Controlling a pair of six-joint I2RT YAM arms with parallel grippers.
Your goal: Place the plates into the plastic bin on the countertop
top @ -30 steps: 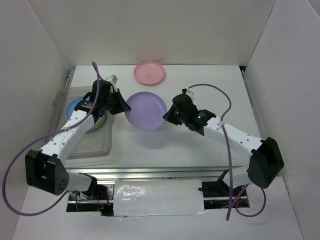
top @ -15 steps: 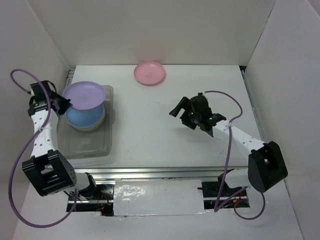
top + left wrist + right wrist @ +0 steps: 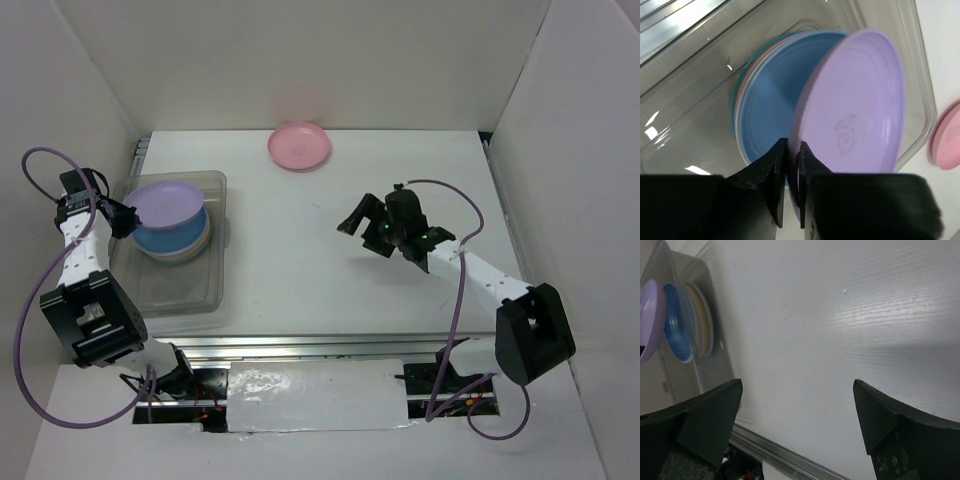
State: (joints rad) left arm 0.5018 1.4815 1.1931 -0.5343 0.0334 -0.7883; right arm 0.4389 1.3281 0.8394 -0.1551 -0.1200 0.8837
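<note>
purple plate [image 3: 166, 203] off countertop [image 3: 300, 285], now over bin [image 3: 180, 292]

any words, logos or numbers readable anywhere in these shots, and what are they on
No readable word, number or sign in any view.
purple plate: a faint embossed mark near its centre, too blurred to read.
pink plate: a faint mark at its centre, too small to read.

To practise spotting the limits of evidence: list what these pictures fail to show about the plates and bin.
Top view: purple plate and blue plate cover the lower plates in the plastic bin; count unclear.
Left wrist: pink plate cut off by right edge.
Right wrist: purple plate cut by left edge.
</note>
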